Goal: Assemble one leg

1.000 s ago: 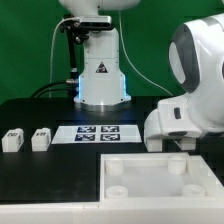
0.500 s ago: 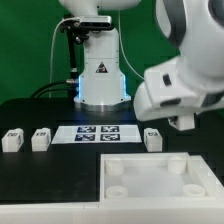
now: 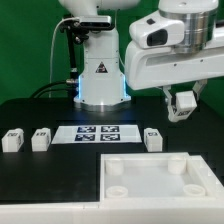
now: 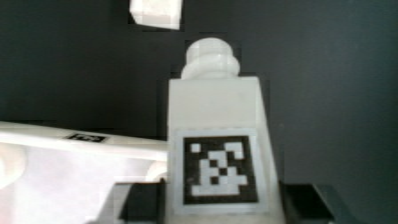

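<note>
I've got the gripper (image 3: 183, 108) raised at the exterior view's right, fingers (image 4: 135, 201) clamped on a leg (image 4: 217, 125), three more legs (image 3: 41, 138) flanking the marker board (image 3: 97, 132)

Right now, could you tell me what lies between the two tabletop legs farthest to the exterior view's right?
In the exterior view, the marker board lies between the middle leg and the right leg.

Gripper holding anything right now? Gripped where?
Yes. The gripper holds one small white plastic square-sectioned leg, fingers clamped on the sides of its end bearing the black-and-white tag; the rounded peg end sticks out free.
</note>
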Motion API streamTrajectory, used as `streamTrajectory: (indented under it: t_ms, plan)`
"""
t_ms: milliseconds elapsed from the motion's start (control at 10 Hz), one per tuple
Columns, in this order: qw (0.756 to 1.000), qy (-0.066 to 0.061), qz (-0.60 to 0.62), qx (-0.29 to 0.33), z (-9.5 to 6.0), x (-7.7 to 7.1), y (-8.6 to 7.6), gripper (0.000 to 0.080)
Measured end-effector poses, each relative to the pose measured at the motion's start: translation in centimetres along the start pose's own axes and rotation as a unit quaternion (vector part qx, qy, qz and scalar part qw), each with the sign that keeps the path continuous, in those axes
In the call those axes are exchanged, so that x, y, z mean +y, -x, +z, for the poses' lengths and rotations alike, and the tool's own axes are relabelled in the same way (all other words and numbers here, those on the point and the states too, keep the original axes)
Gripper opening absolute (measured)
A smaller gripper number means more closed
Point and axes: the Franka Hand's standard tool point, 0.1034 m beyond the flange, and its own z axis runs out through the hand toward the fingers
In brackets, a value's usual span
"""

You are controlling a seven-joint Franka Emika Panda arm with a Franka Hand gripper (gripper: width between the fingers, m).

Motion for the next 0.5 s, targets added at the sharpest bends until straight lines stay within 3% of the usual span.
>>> streamTrajectory:
  t_ms: [200, 400, 500]
  plan:
    - [0.995, 0.005, -0.01, 0.099, -0.1, 0.5, -1.8, 0.0294]
    - [0.98, 0.013, -0.034, 0.195, -3.2, 1.9, -5.8, 0.0294]
    - [0.974, 0.017, -0.038, 0.222, -4.7, 2.2, -6.6, 0.0294]
